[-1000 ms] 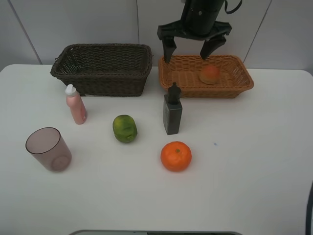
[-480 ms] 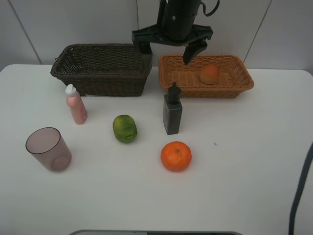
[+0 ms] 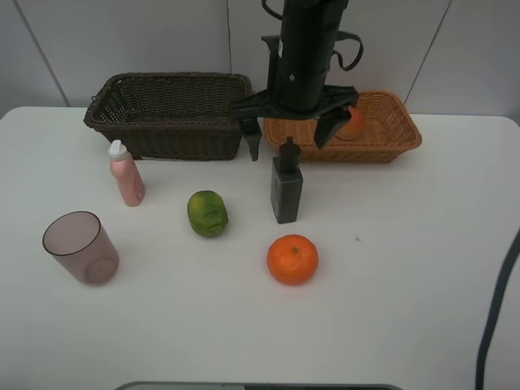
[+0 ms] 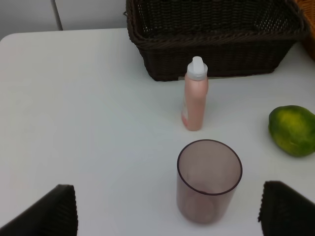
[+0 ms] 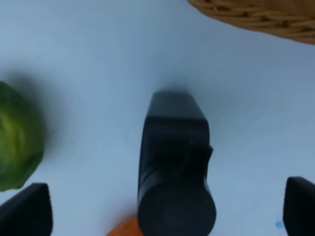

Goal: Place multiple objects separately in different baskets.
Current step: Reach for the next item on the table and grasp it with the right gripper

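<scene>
Lowered from woven tan basket (image 3: pixel 388 135), right hand (image 3: pixel 288 145) gapes wide over boxy bottle (image 3: pixel 286 192).

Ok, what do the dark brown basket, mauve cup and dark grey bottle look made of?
Dark brown rectangular basket: woven wicker or a lookalike, matte; the strands show.
Translucent mauve cup: probably smooth plastic, maybe glass; see-through walls.
Dark grey rectangular bottle: likely matte plastic, opaque, no glare.

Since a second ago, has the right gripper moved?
Yes. The right gripper shifted from above the tan basket leftward and lower, now open over the dark grey bottle.
</scene>
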{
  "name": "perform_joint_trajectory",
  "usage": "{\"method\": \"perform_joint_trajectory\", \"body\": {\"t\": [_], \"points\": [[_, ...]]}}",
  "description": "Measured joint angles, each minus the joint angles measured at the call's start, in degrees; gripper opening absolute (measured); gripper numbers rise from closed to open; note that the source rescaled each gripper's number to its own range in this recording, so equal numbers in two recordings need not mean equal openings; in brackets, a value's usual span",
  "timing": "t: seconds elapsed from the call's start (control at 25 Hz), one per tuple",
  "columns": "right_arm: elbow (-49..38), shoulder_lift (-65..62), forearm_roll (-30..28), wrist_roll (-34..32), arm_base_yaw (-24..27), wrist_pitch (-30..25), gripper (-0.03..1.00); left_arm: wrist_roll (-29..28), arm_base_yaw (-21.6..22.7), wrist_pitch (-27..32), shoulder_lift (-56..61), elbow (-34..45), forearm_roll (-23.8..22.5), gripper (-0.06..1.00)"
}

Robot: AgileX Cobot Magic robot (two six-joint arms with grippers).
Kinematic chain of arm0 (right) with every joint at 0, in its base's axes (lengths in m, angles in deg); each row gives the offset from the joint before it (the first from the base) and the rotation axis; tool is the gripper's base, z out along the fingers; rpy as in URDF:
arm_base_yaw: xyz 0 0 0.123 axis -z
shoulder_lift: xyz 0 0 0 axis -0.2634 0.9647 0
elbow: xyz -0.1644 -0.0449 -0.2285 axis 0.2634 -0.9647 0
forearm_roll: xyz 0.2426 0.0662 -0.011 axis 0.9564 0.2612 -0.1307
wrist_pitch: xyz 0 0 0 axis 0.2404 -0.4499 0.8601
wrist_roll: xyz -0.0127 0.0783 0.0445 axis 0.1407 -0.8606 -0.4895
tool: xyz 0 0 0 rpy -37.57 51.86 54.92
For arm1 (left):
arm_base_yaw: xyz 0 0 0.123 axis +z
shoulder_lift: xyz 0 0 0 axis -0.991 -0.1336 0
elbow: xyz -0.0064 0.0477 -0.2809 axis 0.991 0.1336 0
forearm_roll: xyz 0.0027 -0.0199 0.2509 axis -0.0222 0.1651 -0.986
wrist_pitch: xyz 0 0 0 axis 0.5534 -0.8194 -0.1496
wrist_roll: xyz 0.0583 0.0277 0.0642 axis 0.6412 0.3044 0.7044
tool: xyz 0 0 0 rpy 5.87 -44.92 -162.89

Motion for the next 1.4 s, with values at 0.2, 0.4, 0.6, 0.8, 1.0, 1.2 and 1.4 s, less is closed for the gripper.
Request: {"method": "perform_joint_trajectory", "body": {"t": [0.2, 0.4, 0.6, 0.8, 1.0, 1.2, 1.4], "points": [[-3.36, 0.00, -0.06, -0.83, 0.00, 2.62, 1.00, 0.00, 0.00, 0.00, 0.00, 0.00, 0.00, 0.95], [-6.64, 0.00, -0.06, -2.18, 0.00, 8.31, 1.00, 0.00, 0.00, 0.00, 0.00, 0.00, 0.00, 0.95], [-6.91, 1.26, -1.14, -3.76, 0.00, 9.34, 1.00, 0.00, 0.00, 0.00, 0.00, 0.00, 0.00, 0.95], [-7.09, 3.12, -1.39, -4.12, 0.00, 10.33, 0.99, 0.00, 0.00, 0.00, 0.00, 0.00, 0.00, 0.95], [-7.09, 3.70, -1.39, -4.54, 0.00, 11.38, 0.78, 0.00, 0.00, 0.00, 0.00, 0.00, 0.00, 0.95], [-7.09, 4.05, -1.39, -4.54, 0.00, 11.44, 0.39, 0.00, 0.00, 0.00, 0.00, 0.00, 0.00, 0.95], [-7.09, 4.05, -1.63, -4.61, 0.00, 11.32, 0.02, 0.00, 0.00, 0.00, 0.00, 0.00, 0.00, 0.95]]}}
